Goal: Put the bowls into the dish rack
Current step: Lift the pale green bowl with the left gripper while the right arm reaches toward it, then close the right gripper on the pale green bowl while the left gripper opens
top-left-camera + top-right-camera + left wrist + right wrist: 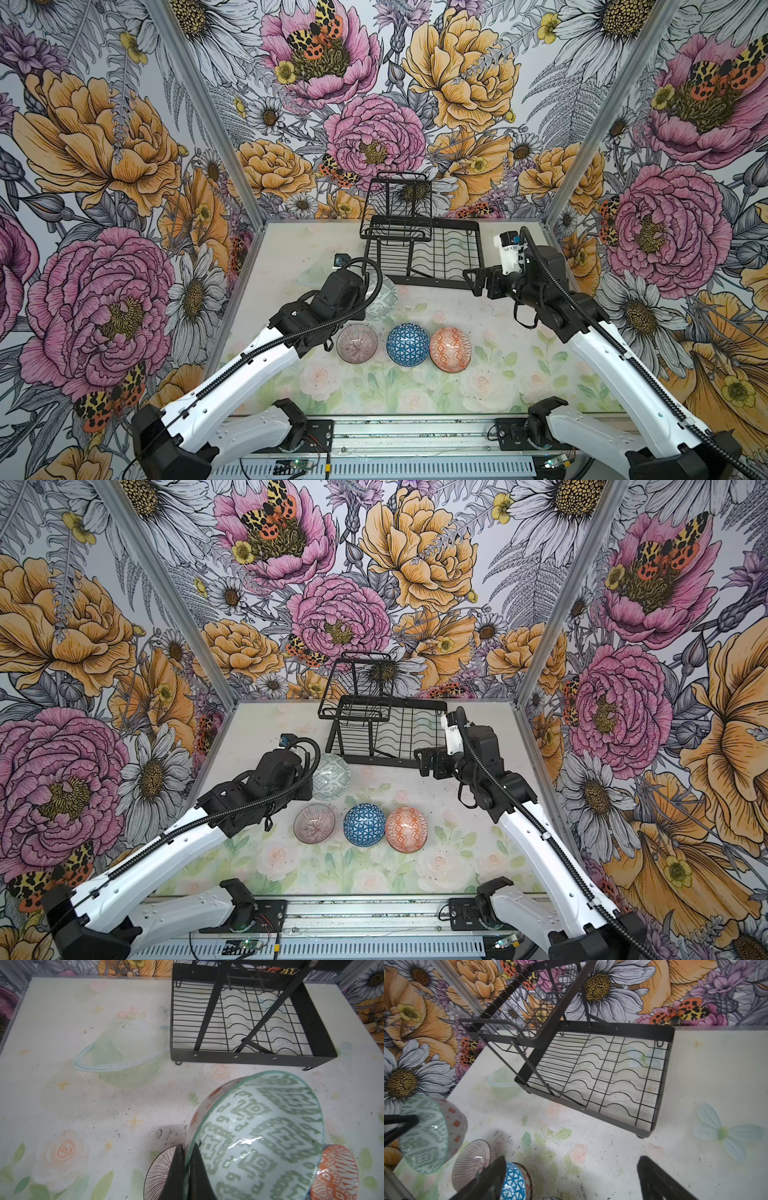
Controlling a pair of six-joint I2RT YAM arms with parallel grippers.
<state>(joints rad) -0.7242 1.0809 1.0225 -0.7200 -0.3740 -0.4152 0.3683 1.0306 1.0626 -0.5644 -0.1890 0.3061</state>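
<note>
Flowered wallpaper boxes in the pale tabletop (498, 357), and the dish rack (436, 283) sits at the far end with nothing in it. I see my left claw (187, 1149) clamped on the rim of the grey-green bowl (259, 1132), holding it tipped on its side just in front of the rack's near left corner. My right claw (571, 1160) is spread wide and empty by the rack's near right corner. Well in front of the rack, the pink bowl (356, 343), blue bowl (407, 344) and orange bowl (450, 349) stand in a row.
</note>
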